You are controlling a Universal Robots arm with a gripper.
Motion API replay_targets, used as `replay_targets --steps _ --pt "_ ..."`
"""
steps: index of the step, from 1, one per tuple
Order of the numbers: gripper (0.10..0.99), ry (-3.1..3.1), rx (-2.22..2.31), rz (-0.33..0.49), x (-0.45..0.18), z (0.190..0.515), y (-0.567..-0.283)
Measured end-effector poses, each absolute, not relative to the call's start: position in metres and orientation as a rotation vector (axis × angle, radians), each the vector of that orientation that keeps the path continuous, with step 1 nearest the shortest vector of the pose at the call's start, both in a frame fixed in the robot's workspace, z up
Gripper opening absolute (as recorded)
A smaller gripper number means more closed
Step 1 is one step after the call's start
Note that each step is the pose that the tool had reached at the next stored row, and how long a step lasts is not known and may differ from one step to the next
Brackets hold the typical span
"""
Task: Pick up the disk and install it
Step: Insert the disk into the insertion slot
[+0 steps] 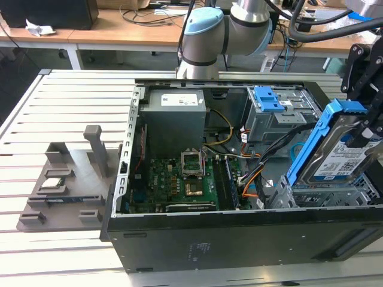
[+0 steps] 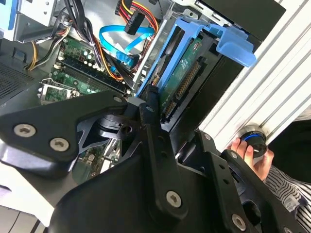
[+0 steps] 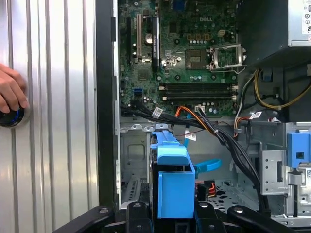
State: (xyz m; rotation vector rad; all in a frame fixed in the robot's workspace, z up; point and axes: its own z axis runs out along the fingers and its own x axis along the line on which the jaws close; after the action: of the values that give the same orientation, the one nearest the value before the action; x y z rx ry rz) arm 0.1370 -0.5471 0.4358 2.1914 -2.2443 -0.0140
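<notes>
the disk [image 1: 338, 156] pairs glossy blue plastic with silvery metal; table [image 1: 60, 113] ribbed metal.

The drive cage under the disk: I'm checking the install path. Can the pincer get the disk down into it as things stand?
Probably yes. The pincer holds the disk tilted over the drive cage, whose top looks open; the black cable bundle runs beside it, not across.

My gripper [image 2: 176, 116] clamps the disk [image 2: 187, 73] by its blue carrier, green circuit-board side facing me, tilted beside the motherboard [image 2: 77, 53]. Outside the case, a person's hand [image 2: 261, 162] touches a blue-ringed button [image 2: 253, 137].
</notes>
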Motion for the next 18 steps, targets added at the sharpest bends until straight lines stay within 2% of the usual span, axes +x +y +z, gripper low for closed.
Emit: replay_targets --steps 18 --pt "0.361 -2.244 2.191 -0.014 0.137 0.391 -0.547"
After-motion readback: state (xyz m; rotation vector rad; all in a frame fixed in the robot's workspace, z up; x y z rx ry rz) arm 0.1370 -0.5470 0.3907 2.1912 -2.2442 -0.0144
